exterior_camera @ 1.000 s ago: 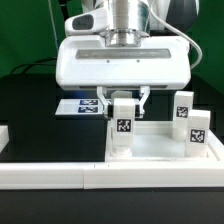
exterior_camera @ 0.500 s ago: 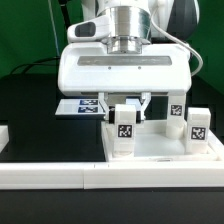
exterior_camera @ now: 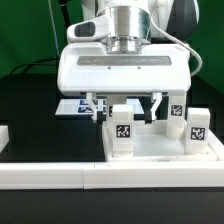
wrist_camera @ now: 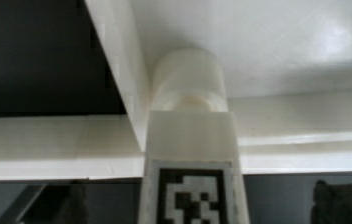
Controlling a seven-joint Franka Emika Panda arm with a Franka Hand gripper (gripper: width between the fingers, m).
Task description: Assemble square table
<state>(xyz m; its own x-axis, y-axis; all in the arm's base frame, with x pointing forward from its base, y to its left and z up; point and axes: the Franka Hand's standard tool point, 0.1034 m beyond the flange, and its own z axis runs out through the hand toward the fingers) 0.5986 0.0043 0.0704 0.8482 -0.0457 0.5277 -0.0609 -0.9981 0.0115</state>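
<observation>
The square table's white slab [exterior_camera: 160,146] lies with its rim up at the exterior view's right. One white tagged leg [exterior_camera: 121,131] stands upright at the slab's near corner on the exterior view's left. My gripper [exterior_camera: 126,104] hangs just above it, open, with one finger on each side of the leg and clear of it. In the wrist view the leg [wrist_camera: 191,120] runs up the middle, and the dark fingertips [wrist_camera: 41,200] show apart at both edges. Two more tagged legs [exterior_camera: 177,115] [exterior_camera: 197,130] stand on the slab's right side. A fourth leg is partly hidden behind the near left one.
The long low white border wall [exterior_camera: 90,176] runs along the front. The marker board [exterior_camera: 72,105] lies on the black table behind the gripper. A small white block [exterior_camera: 4,137] sits at the exterior view's left edge.
The fingers were shut on the leg one second ago. They have now spread wide and let it go. The leg stays standing in its corner.
</observation>
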